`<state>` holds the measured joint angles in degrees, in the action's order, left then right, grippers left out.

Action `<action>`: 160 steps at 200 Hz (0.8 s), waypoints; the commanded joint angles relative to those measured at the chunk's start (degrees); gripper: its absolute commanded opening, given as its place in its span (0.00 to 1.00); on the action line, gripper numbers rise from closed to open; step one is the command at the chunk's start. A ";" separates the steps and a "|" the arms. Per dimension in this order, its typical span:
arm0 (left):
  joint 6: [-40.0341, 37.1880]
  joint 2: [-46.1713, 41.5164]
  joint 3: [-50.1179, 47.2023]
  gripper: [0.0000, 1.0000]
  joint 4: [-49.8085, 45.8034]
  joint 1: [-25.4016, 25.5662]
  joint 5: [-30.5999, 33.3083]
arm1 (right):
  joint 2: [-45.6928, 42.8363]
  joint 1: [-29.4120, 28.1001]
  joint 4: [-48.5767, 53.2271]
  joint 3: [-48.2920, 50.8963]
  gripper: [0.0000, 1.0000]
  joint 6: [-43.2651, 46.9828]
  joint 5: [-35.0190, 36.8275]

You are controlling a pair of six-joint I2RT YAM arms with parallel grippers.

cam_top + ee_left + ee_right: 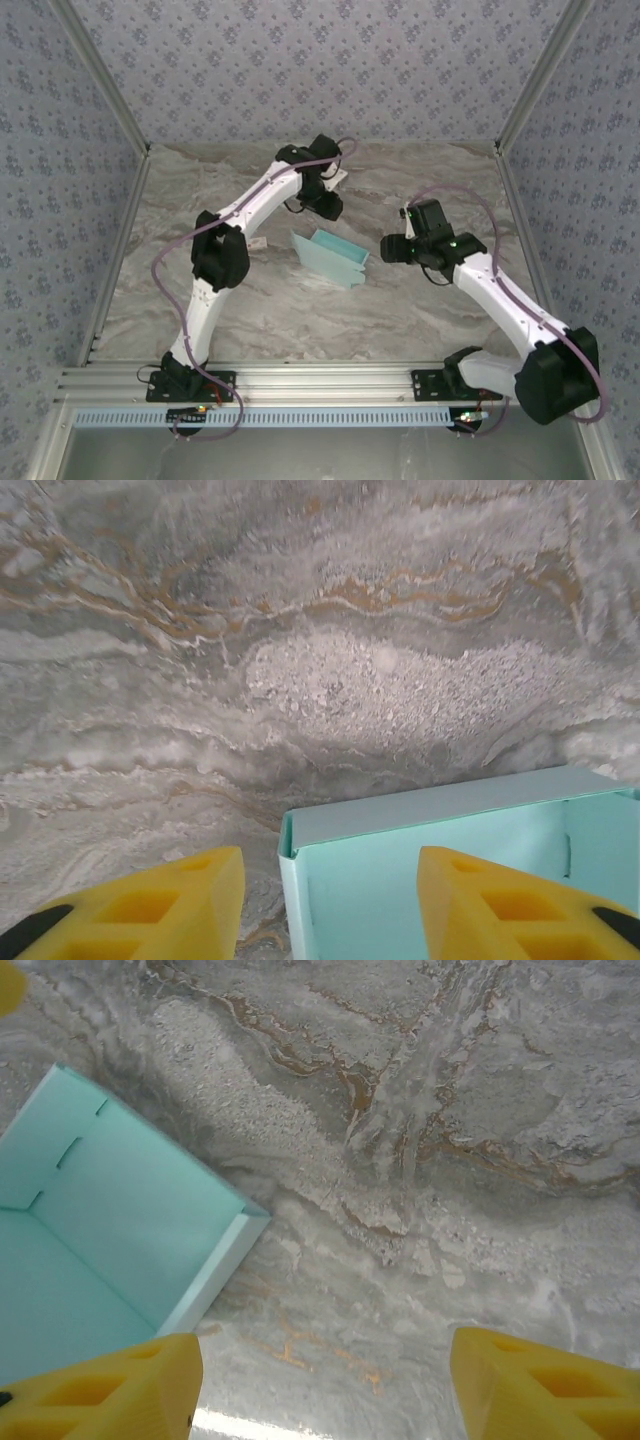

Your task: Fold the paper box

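From above, the paper box [330,258] lies in the middle of the table [300,320], its long axis running 10 to 4 o'clock, with the left gripper [330,208] at its 12 o'clock and the right gripper [392,248] at its 3 o'clock. The left wrist view sets a box corner at 5 o'clock, between spread yellow fingers [170,905] that clasp nothing. The right wrist view puts the box at 8 o'clock and adds three short slits [70,1150] in one panel, too fine to read from above; its fingers [550,1385] stand parted and empty.

No text, label, brand, number or sign can be read on the paper box [330,257] or the table [300,320].
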<state>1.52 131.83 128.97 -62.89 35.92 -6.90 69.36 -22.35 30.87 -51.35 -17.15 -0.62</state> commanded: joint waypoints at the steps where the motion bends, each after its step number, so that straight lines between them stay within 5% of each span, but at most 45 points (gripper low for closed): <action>1: -0.17 -5.47 1.71 0.50 -0.13 -2.04 -0.57 | 5.34 1.50 -5.36 -0.83 0.68 -0.41 -4.95; 33: 0.88 -14.23 -7.96 0.51 5.94 -5.75 2.85 | 15.32 1.07 -8.89 -5.21 0.67 -0.63 -9.86; 87: 9.91 -38.34 -44.75 0.52 28.71 -12.91 3.06 | 28.19 -1.27 -9.94 -12.10 0.64 1.61 -16.41; 160: 17.92 -55.82 -71.69 0.54 39.69 -16.31 0.38 | 26.38 -2.95 -10.66 -7.53 0.62 0.29 -23.10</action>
<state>15.81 79.42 60.64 -28.51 19.77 -5.21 98.89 -24.91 20.18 -61.93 -16.03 -19.62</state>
